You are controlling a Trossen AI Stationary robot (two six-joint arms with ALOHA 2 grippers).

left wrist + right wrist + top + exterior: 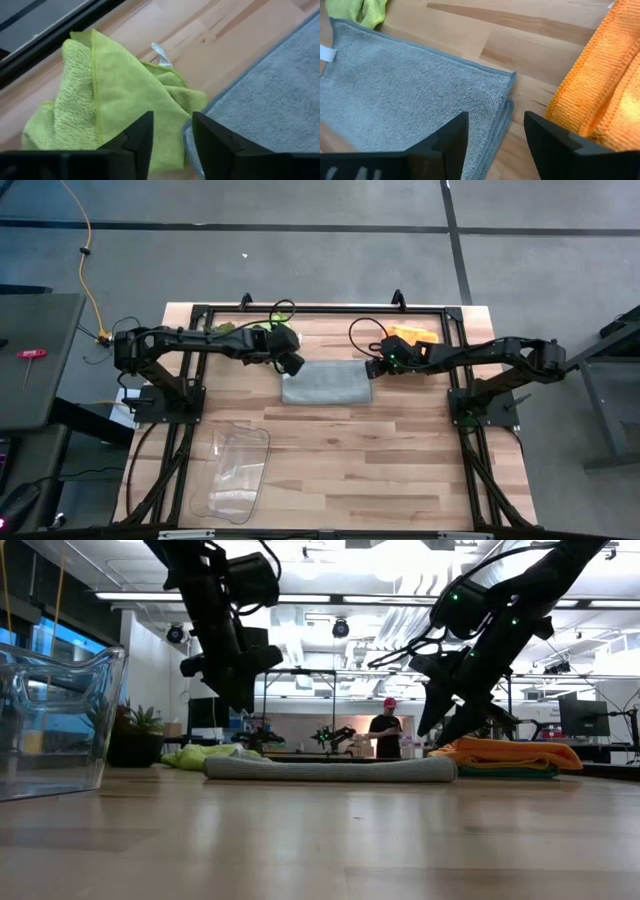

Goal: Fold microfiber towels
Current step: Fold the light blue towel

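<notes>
A grey microfiber towel (326, 383) lies folded flat on the wooden table, its stacked edges showing in the right wrist view (506, 112). My left gripper (293, 365) hangs open just above its far left corner. My right gripper (374, 367) hangs open above its far right corner. In the low view both grippers, left (240, 700) and right (440, 735), stand clear of the cloth. A crumpled lime green towel (110, 95) lies by the grey towel's far left corner. A folded orange towel (605, 90) lies at the far right, on top of a teal one (500, 772).
A clear plastic bin (235, 472) stands near the table's front left. The black frame rails (190, 370) run along the table's left, right and far sides. Bare wood (380, 460) lies in front of the grey towel. A person (385, 730) stands far off in the room behind.
</notes>
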